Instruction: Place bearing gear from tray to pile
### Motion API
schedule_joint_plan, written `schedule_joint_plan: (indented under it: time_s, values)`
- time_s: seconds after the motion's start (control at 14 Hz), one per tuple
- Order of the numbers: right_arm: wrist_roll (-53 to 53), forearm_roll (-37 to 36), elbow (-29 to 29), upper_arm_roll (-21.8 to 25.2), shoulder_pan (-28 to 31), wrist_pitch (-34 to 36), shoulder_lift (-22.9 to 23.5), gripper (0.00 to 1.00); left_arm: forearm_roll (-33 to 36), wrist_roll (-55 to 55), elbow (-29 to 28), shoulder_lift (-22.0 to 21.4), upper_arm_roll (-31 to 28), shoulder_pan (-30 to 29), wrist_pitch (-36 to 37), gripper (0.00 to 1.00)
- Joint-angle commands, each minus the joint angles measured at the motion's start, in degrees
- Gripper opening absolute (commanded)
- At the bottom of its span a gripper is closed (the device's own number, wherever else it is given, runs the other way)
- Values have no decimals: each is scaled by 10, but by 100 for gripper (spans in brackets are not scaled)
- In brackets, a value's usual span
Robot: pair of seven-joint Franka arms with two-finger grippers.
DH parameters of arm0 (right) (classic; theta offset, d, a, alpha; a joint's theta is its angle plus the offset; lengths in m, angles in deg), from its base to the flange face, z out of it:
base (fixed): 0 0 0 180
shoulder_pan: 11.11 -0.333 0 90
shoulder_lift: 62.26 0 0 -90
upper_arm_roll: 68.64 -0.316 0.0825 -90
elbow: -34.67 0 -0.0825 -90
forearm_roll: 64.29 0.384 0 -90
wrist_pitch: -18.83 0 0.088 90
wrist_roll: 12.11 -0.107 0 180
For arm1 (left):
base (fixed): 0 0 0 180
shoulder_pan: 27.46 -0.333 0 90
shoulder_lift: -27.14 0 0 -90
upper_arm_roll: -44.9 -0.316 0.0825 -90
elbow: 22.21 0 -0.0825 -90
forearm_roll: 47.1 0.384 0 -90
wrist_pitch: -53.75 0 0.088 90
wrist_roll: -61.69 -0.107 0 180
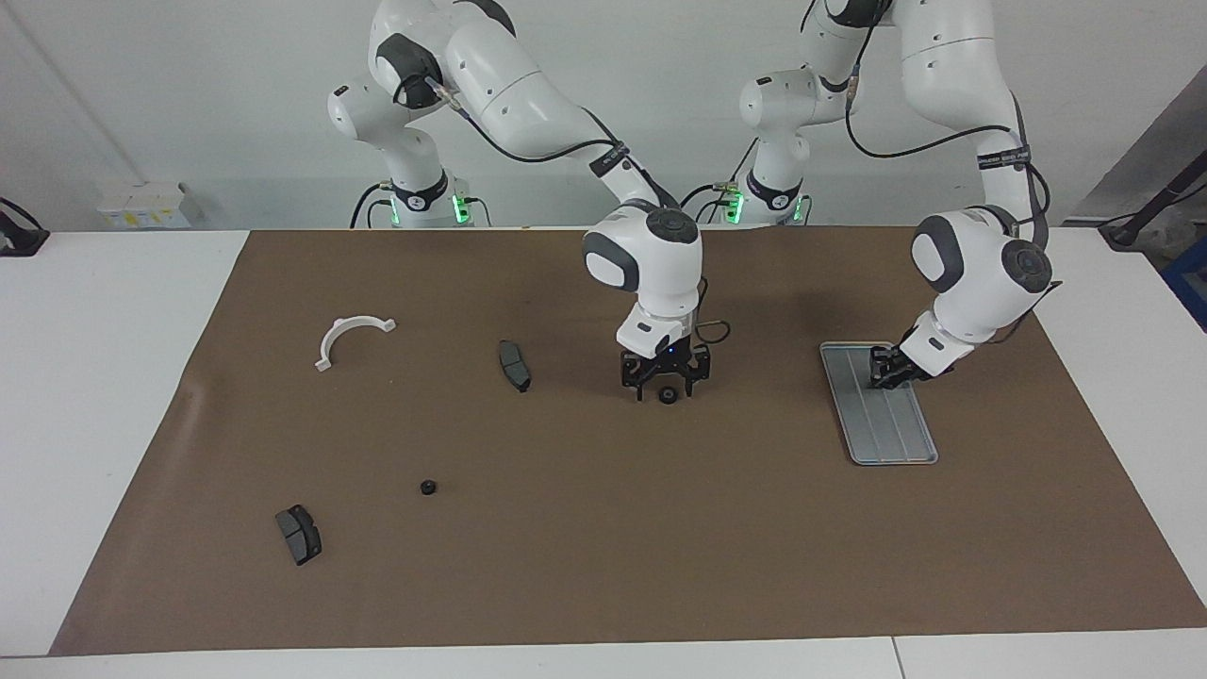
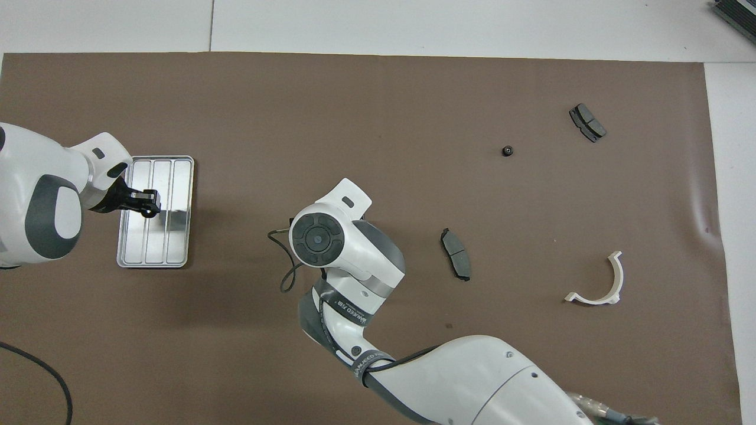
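A small black bearing gear (image 1: pixel 668 396) lies on the brown mat mid-table. My right gripper (image 1: pixel 666 390) is down around it, open, with a finger on either side. In the overhead view the right wrist hides both of them. The silver ridged tray (image 1: pixel 896 438) (image 2: pixel 177 236) lies toward the left arm's end. My left gripper (image 1: pixel 884 379) (image 2: pixel 151 203) hangs low over it with fingertips a little apart; I cannot tell if they pinch anything. The pile is the white half-ring bracket (image 1: pixel 336 332) (image 2: pixel 618 280) and two dark brake pads (image 1: pixel 514 365) (image 1: pixel 299 534). A second gear (image 1: pixel 428 488) (image 2: pixel 507 151) lies among them.
The brown mat (image 1: pixel 603 547) covers most of the white table. A loose black cable (image 2: pixel 286 277) hangs from the right wrist. In the overhead view the brake pads (image 2: pixel 456 254) (image 2: pixel 587 122) lie toward the right arm's end.
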State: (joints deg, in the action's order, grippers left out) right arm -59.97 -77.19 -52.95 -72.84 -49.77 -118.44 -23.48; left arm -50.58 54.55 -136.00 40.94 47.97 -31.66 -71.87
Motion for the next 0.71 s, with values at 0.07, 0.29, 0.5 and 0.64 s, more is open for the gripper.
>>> schedule_joint_plan:
  time_s: [0.07,0.29,0.5,0.64]
  values:
    - [-22,-14,13,-3,-3,-3,13,58,-4,48,24,-8,-2,16,36,8]
    - [-23,-14,14,-2,-14,16,11,31,-4,80,29,-11,-2,33,42,8]
    - [-22,-13,17,1,-12,18,7,10,-6,139,37,-12,-2,62,47,8]
    - [-20,-15,17,6,-2,10,-1,7,-6,194,45,-12,-2,90,50,7]
